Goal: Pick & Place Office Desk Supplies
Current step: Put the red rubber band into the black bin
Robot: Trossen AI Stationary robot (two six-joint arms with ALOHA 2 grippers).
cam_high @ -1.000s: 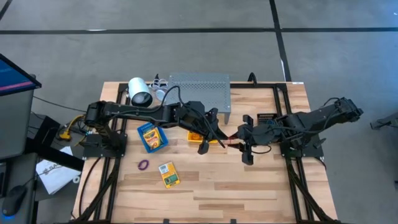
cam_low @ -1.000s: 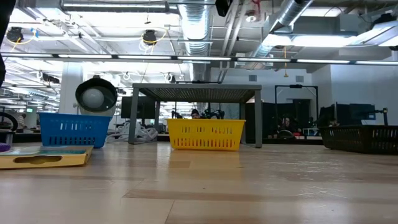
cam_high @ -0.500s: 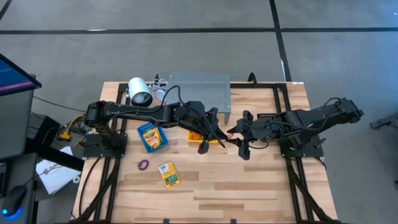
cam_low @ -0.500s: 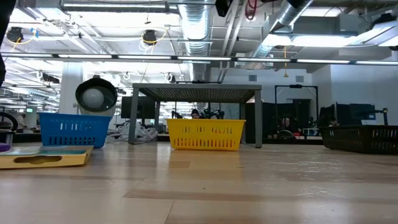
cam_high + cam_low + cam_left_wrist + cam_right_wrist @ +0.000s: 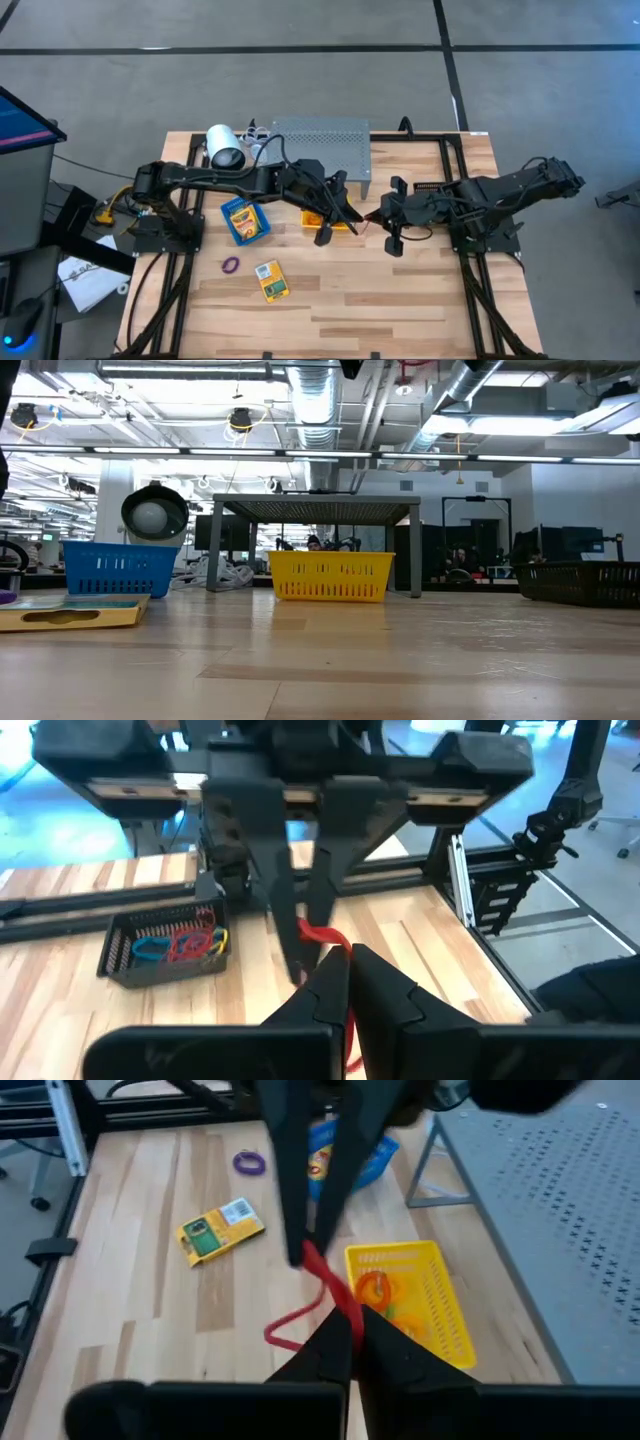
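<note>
Overhead, pipes cross above the wooden table (image 5: 400, 310).

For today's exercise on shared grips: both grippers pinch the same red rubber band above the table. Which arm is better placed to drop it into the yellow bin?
Probably the left. The left gripper, shut on the red rubber band, hangs right beside the yellow bin; the right gripper, also shut on it, is farther off.
</note>
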